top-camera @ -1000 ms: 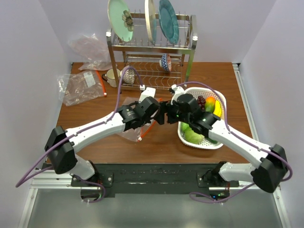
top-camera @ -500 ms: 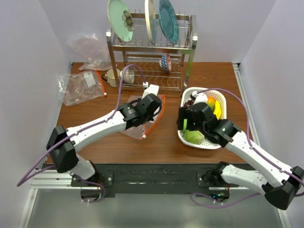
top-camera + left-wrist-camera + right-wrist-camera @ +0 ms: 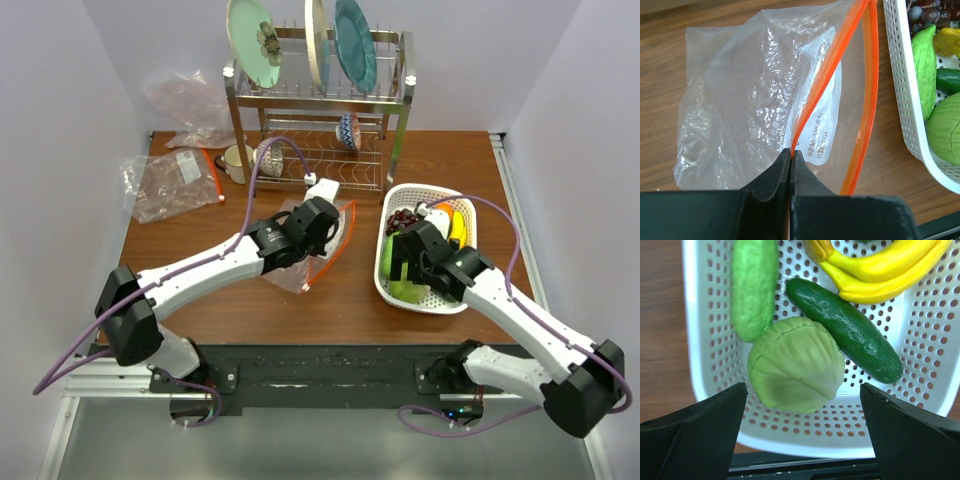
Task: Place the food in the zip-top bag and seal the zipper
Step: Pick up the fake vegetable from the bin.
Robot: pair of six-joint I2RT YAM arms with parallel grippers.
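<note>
The zip-top bag [image 3: 750,100] is clear, crinkled with white glints, and its zipper [image 3: 867,100] is orange-red. The mesh basket [image 3: 700,340] is white, dotted all over with round holes. In it the cabbage [image 3: 795,365] is pale green with fine leaf ribs. The cucumber [image 3: 845,330] is dark glossy green and the second cucumber [image 3: 754,285] is lighter and pebbled. The bananas [image 3: 880,267] are yellow and the grapes [image 3: 927,12] dark purple. The table [image 3: 690,15] is brown wood grain.

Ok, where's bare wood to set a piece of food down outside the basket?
Bare table: the strip between the zip-top bag and the white basket, the near edge in front of both, and right of the basket to the table's edge. Crowded: back left by the labelled bag, and around the dish rack.
</note>
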